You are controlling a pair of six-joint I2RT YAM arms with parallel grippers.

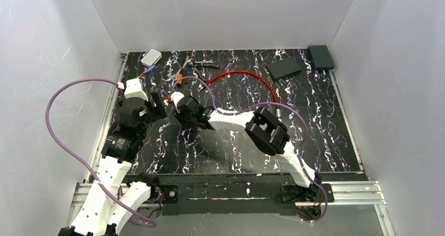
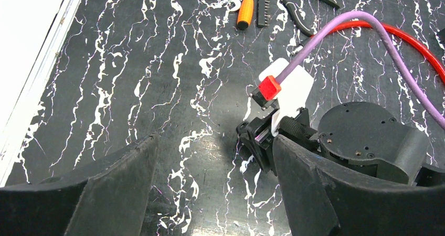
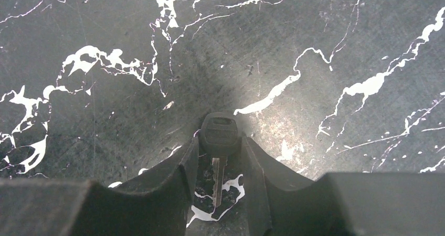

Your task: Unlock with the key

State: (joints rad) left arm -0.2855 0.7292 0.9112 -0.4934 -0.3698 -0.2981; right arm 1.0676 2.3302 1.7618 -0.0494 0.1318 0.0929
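Key position, right arm: black-headed metal key (image 3: 221, 133) flat on black white-veined worktop (image 3: 325, 47), directly between fingers (image 3: 176, 178) of right end effector (image 3: 220, 152). Blade points back toward wrist, head outward, long axis in line with fingers. Fingers meet head on both sides, so clenched on it by look; firmness unclear. Left end effector (image 2: 214, 147) just beside, spread wide, holding nothing. Top view: key hidden under right end effector. Farther: red cable loop (image 1: 246, 74); lock and keyhole not discernible.
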